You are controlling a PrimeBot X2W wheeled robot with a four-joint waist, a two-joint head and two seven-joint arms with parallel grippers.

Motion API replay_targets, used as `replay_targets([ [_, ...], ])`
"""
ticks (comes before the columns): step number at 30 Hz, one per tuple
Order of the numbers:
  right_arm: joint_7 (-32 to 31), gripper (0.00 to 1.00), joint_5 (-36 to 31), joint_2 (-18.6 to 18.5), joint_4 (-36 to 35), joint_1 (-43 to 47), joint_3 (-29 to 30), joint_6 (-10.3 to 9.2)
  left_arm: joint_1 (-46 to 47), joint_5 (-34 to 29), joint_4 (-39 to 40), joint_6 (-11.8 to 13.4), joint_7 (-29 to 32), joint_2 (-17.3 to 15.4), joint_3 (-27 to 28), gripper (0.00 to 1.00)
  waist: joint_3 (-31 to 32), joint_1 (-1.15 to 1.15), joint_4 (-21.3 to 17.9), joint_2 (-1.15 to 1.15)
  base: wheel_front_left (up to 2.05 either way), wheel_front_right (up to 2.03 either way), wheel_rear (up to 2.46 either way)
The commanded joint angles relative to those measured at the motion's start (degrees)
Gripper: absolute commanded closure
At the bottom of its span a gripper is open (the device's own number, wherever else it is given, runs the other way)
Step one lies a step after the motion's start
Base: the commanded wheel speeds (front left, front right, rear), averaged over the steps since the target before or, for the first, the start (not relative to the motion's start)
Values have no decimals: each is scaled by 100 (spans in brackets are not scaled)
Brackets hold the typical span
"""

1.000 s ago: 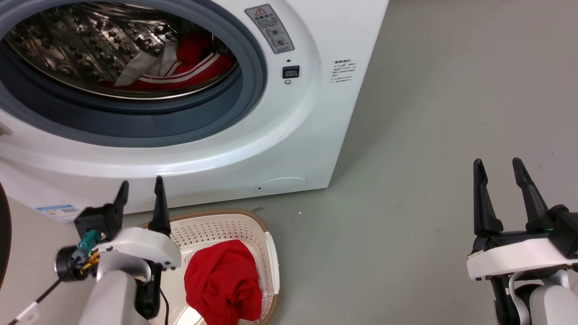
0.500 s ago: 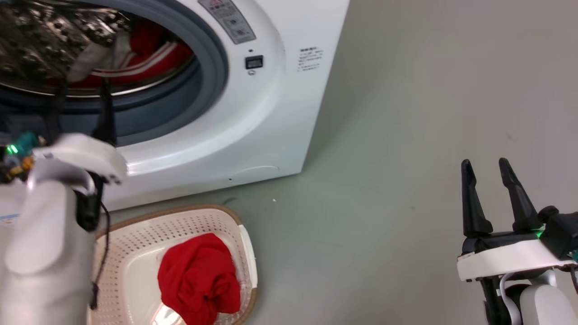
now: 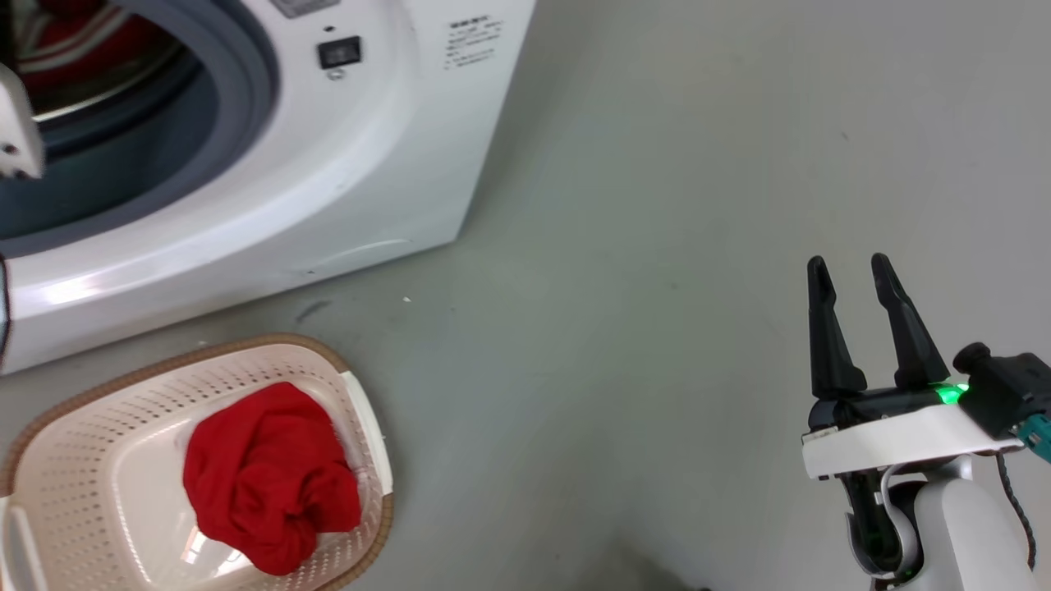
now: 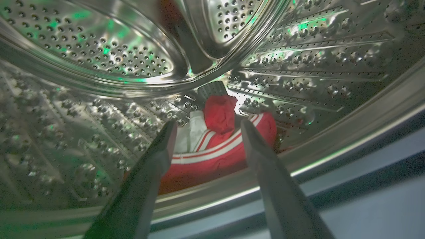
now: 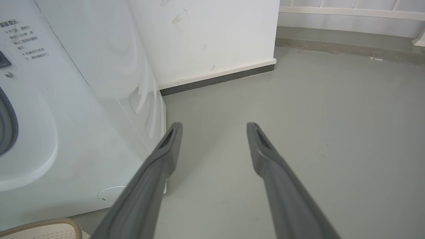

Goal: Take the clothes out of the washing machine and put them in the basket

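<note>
Edge-cropped: basket [image 3: 123, 392], washing machine [image 3: 386, 148].

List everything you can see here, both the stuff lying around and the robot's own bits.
Washing machine: one, white with grey door ring, upper left of the head view.
Jersey: one, red with white-and-red striped trim, lying in the steel drum.
Cloth: one, plain red, bunched in the basket.
Basket: one, cream with brown rim, on the floor before the washer.
Floor: grey.
Wall: white, dark skirting, behind the washer.
Left claw: dark, open, pointing into the drum at the jersey.
Right claw: dark, open, empty, over the floor.
</note>
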State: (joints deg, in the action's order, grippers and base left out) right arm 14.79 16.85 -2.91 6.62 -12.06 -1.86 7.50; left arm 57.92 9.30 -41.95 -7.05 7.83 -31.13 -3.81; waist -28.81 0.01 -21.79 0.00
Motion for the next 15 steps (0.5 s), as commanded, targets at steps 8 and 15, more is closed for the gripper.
replay_targets([
  [8,37,0,317,6,-65,-233,-176,-2,1012,92,-173,-40,1197,-584,-362,0,-669,-1,-553,0,0,0,0],
  [15,38,0,497,7,-164,-219,-304,-2,1657,202,11,-40,2280,-1135,-846,0,-1132,-1,-817,0,0,0,0],
])
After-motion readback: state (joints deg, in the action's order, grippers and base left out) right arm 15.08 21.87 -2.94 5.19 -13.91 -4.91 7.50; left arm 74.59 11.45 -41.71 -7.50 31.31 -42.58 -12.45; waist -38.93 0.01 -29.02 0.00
